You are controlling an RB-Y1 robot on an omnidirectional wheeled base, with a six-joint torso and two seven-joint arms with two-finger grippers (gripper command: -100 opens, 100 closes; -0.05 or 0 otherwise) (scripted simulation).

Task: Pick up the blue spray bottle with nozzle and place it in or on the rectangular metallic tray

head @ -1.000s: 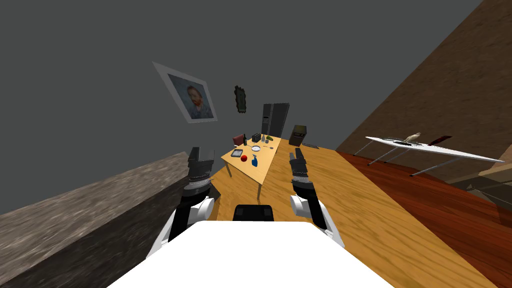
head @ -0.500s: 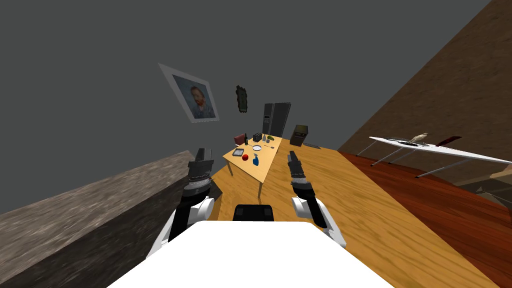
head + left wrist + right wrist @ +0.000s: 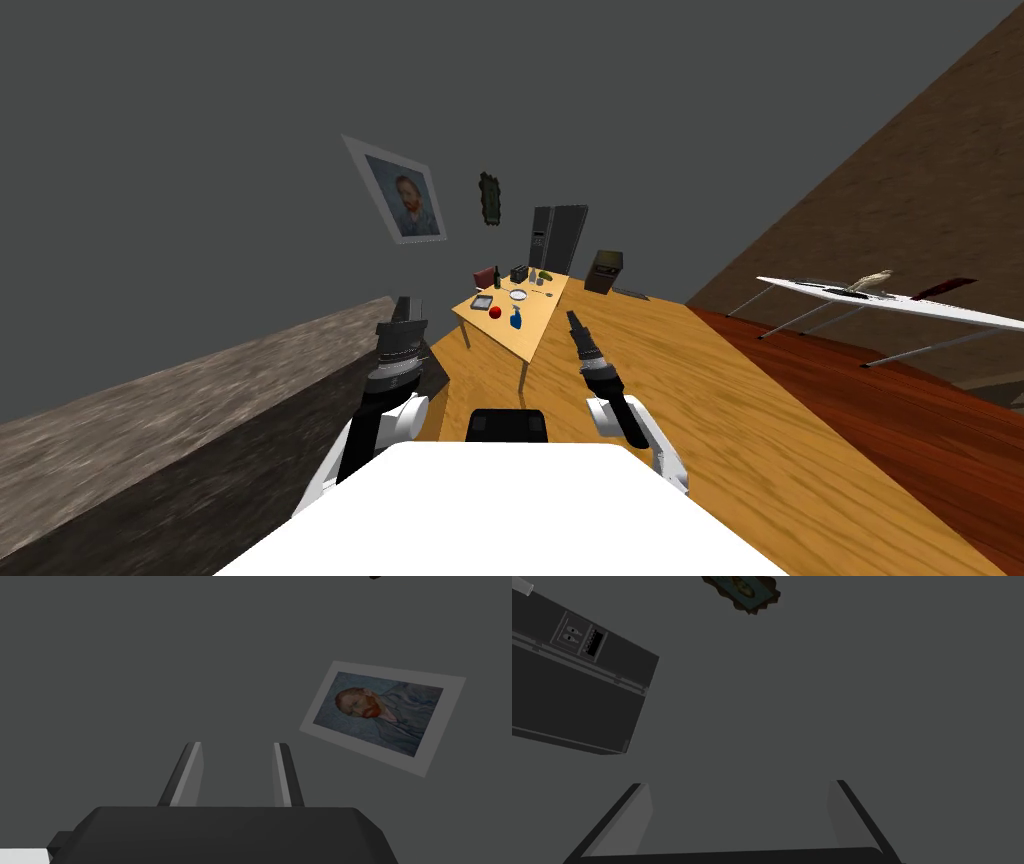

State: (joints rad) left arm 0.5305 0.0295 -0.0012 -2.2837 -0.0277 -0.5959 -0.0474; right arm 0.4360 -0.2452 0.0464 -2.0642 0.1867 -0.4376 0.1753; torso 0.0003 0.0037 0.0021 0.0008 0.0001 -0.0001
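Blue spray bottle (image 3: 516,320) on the table (image 3: 505,343) at twelve o'clock, tray (image 3: 482,303) at its ten o'clock, well beyond both hands: left gripper (image 3: 238,744) fingers narrowly apart, right gripper (image 3: 738,783) fingers wide apart.

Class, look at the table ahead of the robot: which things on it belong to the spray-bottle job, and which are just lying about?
Belong to the job:
blue spray bottle
rectangular tray
wooden table that both stand on

Just lying about:
red round thing
white plate
dark bottle
black box
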